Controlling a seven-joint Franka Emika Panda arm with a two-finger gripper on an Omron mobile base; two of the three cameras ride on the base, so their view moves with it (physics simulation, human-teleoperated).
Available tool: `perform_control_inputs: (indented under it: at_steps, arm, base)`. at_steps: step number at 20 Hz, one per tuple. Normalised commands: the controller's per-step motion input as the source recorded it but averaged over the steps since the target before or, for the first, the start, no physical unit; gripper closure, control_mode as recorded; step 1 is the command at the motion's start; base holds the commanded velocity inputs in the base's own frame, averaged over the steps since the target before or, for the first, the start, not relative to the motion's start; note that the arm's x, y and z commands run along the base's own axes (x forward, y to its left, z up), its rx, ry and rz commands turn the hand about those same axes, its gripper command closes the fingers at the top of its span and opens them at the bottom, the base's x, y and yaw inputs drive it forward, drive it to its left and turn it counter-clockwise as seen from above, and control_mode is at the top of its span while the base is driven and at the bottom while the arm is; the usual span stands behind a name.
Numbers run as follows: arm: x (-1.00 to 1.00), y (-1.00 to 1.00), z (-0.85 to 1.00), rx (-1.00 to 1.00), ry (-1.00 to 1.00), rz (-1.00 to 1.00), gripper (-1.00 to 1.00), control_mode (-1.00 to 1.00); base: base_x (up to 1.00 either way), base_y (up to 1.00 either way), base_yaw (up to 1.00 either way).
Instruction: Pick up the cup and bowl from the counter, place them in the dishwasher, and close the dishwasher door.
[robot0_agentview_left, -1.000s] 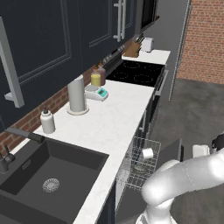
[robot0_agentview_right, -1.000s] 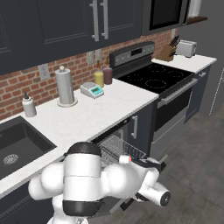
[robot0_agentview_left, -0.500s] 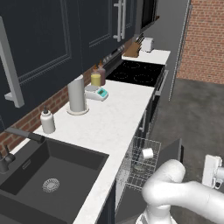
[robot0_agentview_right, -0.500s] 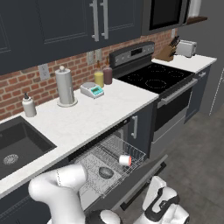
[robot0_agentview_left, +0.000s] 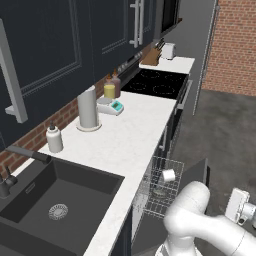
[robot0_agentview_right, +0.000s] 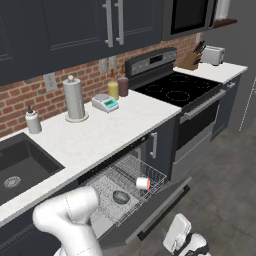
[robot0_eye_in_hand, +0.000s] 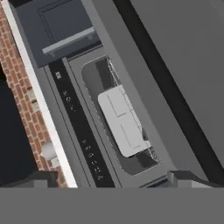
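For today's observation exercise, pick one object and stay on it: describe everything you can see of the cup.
The cup is a small, short white cylinder with a reddish-pink inside. It lies on its side in the silvery wire rack of the open dishwasher, near the rack's outer right corner, mouth facing outward toward the room in the right base view. The left base view shows it as a plain white cylinder resting on the wires. The dark bowl sits apart from it in the same rack. Nothing grips it.
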Motion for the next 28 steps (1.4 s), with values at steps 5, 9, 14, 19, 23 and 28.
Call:
perform_control_inputs:
  at_steps: [5, 9, 14, 19, 23, 28]
  arm:
    - [0.52, -0.02, -0.63, 0.08, -0.14, 0.02, -1.00, -1.00]
    - [0.56, -0.11, -0.99, 0.00, -0.11, 0.00, -1.00, -1.00]
    - [0.28, -0.55, -0.99, 0.05, -0.19, 0.01, -1.00, -1.00]
    - [0.19, -0.56, -1.00, 0.02, -0.25, 0.03, -1.00, -1.00]
    - [0.13, -0.15, -0.93, 0.04, -0.31, 0.12, -1.00, -1.00]
    - [0.04, 0.39, -0.56, 0.23, -0.13, 0.27, -1.00, -1.00]
  base:
    - [0.00, 0.00, 0.00]
    - [0.00, 0.00, 0.00]
    - [0.00, 0.00, 0.00]
    - [0.00, 0.00, 0.00]
    - [0.00, 0.00, 0.00]
    - [0.00, 0.00, 0.00]
